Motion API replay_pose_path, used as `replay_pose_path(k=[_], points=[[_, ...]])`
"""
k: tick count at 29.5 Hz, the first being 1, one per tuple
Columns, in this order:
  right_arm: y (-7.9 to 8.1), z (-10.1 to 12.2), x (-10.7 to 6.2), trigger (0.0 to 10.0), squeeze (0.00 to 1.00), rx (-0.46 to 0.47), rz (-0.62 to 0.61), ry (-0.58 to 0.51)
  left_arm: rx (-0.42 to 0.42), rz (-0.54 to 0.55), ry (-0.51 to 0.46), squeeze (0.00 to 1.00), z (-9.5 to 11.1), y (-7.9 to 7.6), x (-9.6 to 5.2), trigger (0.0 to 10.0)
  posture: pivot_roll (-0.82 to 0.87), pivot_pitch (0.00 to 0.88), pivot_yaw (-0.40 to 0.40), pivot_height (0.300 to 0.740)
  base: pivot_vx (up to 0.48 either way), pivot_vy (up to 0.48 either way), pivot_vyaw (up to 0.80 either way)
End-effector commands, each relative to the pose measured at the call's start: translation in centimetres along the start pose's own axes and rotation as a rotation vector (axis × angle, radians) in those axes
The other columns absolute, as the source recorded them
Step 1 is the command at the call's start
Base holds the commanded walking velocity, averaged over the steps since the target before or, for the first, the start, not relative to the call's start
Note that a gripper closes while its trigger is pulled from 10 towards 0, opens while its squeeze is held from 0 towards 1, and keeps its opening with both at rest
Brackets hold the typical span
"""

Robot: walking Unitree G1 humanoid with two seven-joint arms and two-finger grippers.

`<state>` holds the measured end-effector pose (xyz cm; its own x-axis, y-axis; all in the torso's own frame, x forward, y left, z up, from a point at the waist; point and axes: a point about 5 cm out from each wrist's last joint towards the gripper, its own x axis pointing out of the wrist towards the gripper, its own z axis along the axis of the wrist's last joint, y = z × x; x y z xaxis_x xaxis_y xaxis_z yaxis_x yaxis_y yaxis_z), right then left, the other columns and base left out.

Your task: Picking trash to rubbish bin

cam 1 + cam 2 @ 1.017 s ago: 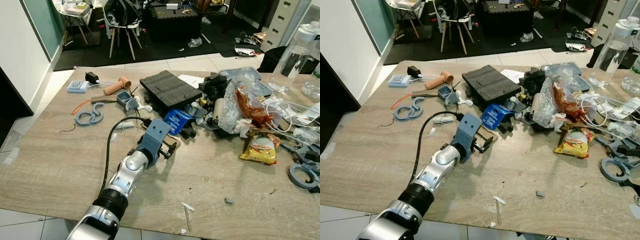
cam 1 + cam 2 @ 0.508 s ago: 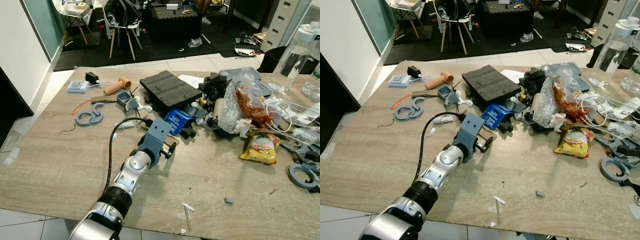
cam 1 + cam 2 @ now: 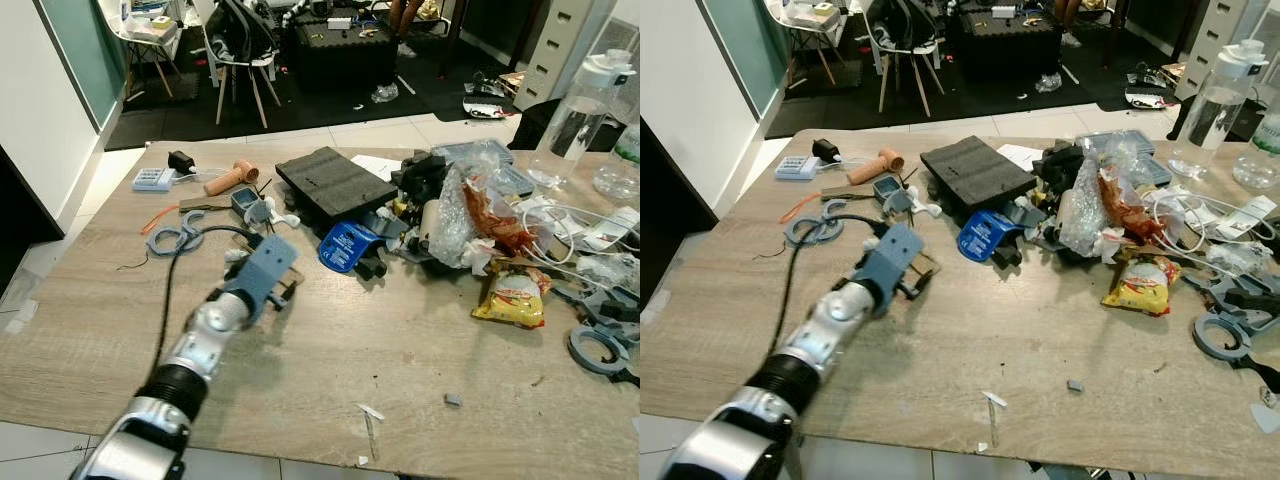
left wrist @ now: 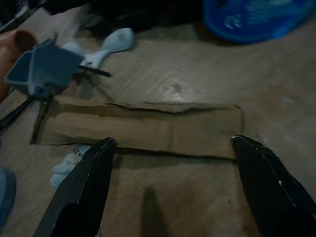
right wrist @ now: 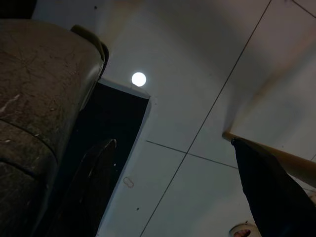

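A torn strip of brown cardboard (image 4: pixel 143 131) lies flat on the wooden table (image 3: pixel 420 350). My left gripper (image 4: pixel 173 142) hovers low over it, open, both black fingertips at the near long edge of the strip. In the eye views the left gripper (image 3: pixel 285 290) sits left of the table's middle, under its blue wrist mount. Other trash lies to the right: a yellow snack packet (image 3: pixel 510 295) and a crumpled clear bag with an orange wrapper (image 3: pixel 475 205). My right gripper (image 5: pixel 173 197) hangs open over floor tiles.
A blue round pack (image 3: pixel 345 245), a black foam block (image 3: pixel 330 180) and a small blue-grey box (image 4: pixel 42 71) crowd the space just beyond the strip. Grey clamps (image 3: pixel 175 238) lie to the left, bottles (image 3: pixel 575 115) and cables at the far right. Chairs stand beyond the table.
My left arm has swung to the left across the table, away from the blue pack, staying open. The head view has shifted slightly.
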<state>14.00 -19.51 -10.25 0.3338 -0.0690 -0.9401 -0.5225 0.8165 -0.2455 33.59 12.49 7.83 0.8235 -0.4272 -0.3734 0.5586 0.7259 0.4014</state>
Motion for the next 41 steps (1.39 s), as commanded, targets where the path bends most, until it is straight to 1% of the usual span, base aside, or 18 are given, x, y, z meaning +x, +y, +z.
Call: replay_pose_path(k=[1, 7, 8, 9, 11, 13, 14, 15, 16, 19, 20, 23, 25, 29, 31, 35, 37, 41], points=[[1.7, 0.0, 0.0, 10.0, 0.00, -0.014, 0.061, 0.005, 0.001, -0.164, 0.238, 0.00, -5.0, -1.9, -1.7, 10.0, -0.01, 0.029, 0.055, 0.740, 0.000, 0.000, 0.00], [1.1, -0.3, 0.0, 10.0, 0.00, -0.018, 0.057, 0.010, 0.027, -0.369, 0.242, 0.00, -5.5, -2.8, -3.6, 10.0, -0.01, 0.035, 0.053, 0.740, 0.000, 0.000, 0.00], [1.1, -0.3, 0.0, 10.0, 0.00, -0.018, 0.057, 0.010, 0.027, -0.369, 0.242, 0.00, -5.5, -2.8, -3.6, 10.0, -0.01, 0.035, 0.053, 0.740, 0.000, 0.000, 0.00], [1.0, -0.4, 0.0, 10.0, 0.00, -0.020, 0.056, 0.012, 0.043, -0.401, 0.222, 0.00, -5.1, -2.5, -4.3, 10.0, -0.01, 0.037, 0.053, 0.740, 0.000, 0.000, 0.00], [0.9, -0.4, 0.0, 10.0, 0.00, -0.020, 0.056, 0.013, 0.028, -0.372, 0.198, 0.00, -4.6, -2.0, -4.3, 10.0, -0.01, 0.037, 0.053, 0.740, 0.000, 0.000, 0.00], [0.9, -0.4, 0.0, 10.0, 0.00, -0.021, 0.056, 0.014, -0.029, -0.305, 0.088, 0.00, -2.7, -1.1, -3.8, 10.0, -0.01, 0.039, 0.052, 0.740, 0.000, 0.000, 0.00], [1.0, -0.4, 0.0, 10.0, 0.00, -0.022, 0.056, 0.014, -0.100, -0.251, 0.011, 0.00, -1.3, -0.5, -3.4, 10.0, -0.01, 0.042, 0.053, 0.740, 0.000, 0.000, 0.00], [1.0, -0.4, 0.0, 10.0, 0.00, -0.022, 0.056, 0.014, -0.100, -0.251, 0.011, 0.00, -1.3, -0.5, -3.4, 10.0, -0.01, 0.042, 0.053, 0.740, 0.000, 0.000, 0.00], [1.0, -0.4, 0.0, 10.0, 0.00, -0.022, 0.057, 0.014, -0.148, -0.217, -0.039, 0.00, -0.4, -0.1, -3.2, 10.0, -0.01, 0.042, 0.053, 0.740, 0.000, 0.000, 0.00], [1.5, -0.3, 0.0, 10.0, 0.00, -0.023, 0.062, 0.013, -0.379, -0.022, -0.140, 0.00, 1.9, 1.9, -2.3, 10.0, -0.01, 0.044, 0.052, 0.740, 0.000, 0.000, 0.00], [1.5, -0.3, 0.0, 10.0, 0.00, -0.023, 0.062, 0.013, -0.379, -0.022, -0.140, 0.00, 1.9, 1.9, -2.3, 10.0, -0.01, 0.044, 0.052, 0.740, 0.000, 0.000, 0.00], [1.7, -0.3, 0.0, 10.0, 0.00, -0.022, 0.064, 0.014, -0.615, 0.034, -0.192, 0.00, 3.1, 1.7, -1.7, 10.0, -0.01, 0.045, 0.052, 0.740, 0.000, 0.000, 0.00], [1.7, -0.9, 0.0, 10.0, 0.00, -0.021, 0.065, 0.022, -0.810, 0.101, -0.142, 0.00, 2.8, 0.7, -0.8, 10.0, -0.02, 0.046, 0.054, 0.740, 0.000, 0.000, 0.00], [1.6, -1.3, 0.0, 10.0, 0.00, -0.020, 0.063, 0.029, -0.849, 0.132, -0.068, 0.00, 2.0, -0.2, -0.4, 10.0, -0.02, 0.047, 0.055, 0.740, 0.000, 0.000, 0.00], [1.4, -1.5, -0.1, 10.0, 0.00, -0.019, 0.062, 0.031, -0.898, 0.164, -0.011, 0.00, 1.2, -0.7, -0.2, 10.0, -0.02, 0.049, 0.056, 0.740, 0.000, 0.000, 0.00], [1.3, -1.6, -0.1, 10.0, 0.00, -0.019, 0.061, 0.032, -0.916, 0.197, 0.032, 0.00, 0.6, -0.9, -0.3, 10.0, -0.02, 0.048, 0.056, 0.740, 0.000, 0.000, 0.00], [1.2, -1.5, -0.1, 10.0, 0.00, -0.018, 0.059, 0.033, -0.927, 0.260, 0.065, 0.00, 0.0, -0.5, -0.5, 10.0, -0.02, 0.048, 0.056, 0.740, 0.000, 0.000, 0.00], [1.2, -1.4, -0.1, 10.0, 0.00, -0.018, 0.058, 0.031, -0.949, 0.263, 0.070, 0.00, -0.1, -0.3, -0.5, 10.0, -0.02, 0.048, 0.055, 0.740, 0.000, 0.000, 0.00]])
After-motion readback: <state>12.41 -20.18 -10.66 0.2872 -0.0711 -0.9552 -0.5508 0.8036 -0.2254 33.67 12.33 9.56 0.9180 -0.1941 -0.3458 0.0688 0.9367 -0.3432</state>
